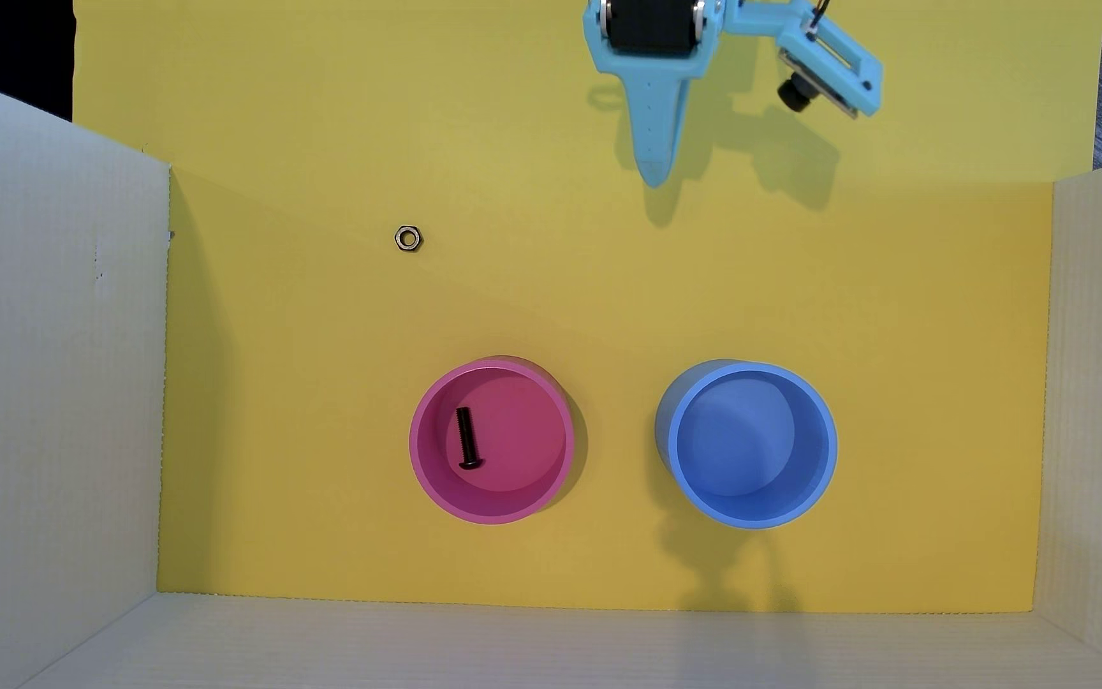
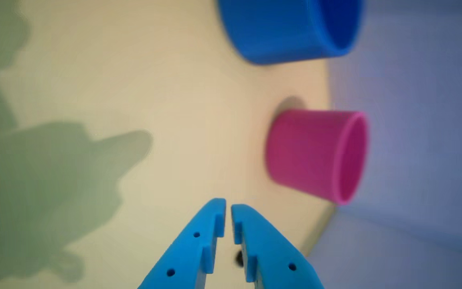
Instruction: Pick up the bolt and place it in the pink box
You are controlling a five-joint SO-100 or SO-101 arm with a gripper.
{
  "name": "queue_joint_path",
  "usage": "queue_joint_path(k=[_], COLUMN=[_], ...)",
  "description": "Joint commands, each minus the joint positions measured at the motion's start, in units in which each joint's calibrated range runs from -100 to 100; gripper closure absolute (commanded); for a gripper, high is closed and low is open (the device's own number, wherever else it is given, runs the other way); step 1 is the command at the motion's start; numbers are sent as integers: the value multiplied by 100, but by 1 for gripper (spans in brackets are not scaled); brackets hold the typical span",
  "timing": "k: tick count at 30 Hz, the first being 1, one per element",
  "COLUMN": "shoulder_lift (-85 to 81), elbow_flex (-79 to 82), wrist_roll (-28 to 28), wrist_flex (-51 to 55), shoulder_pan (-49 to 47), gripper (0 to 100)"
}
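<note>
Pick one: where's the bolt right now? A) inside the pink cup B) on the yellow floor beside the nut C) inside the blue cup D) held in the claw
A: in the overhead view the bolt lies flat on the bottom of the pink cup, while the blue cup holds nothing, the nut sits alone on the yellow floor, and the claw is nearly closed with nothing between its tips.

Bolt (image 1: 468, 437): black metal, dull sheen, threaded shaft. Nut (image 1: 408, 238): bright silvery metal, shiny. Pink box (image 1: 428, 457) and blue cup (image 1: 826, 450): smooth matt plastic, thin walls. Gripper (image 2: 228, 210): light-blue matt plastic, looks 3D-printed. Floor (image 1: 667, 291): yellow matt sheet, faintly ribbed. Side walls (image 1: 45, 371): white corrugated board, fine ribbed texture, matt.
</note>
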Motion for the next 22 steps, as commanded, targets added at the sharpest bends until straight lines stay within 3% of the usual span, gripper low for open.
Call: queue_joint_path(k=[1,22], shoulder_lift=[-35,-43], elbow_flex=[-49,440], wrist_roll=[-23,29], wrist_flex=[567,850], shoulder_pan=[-15,-508], gripper=[98,99])
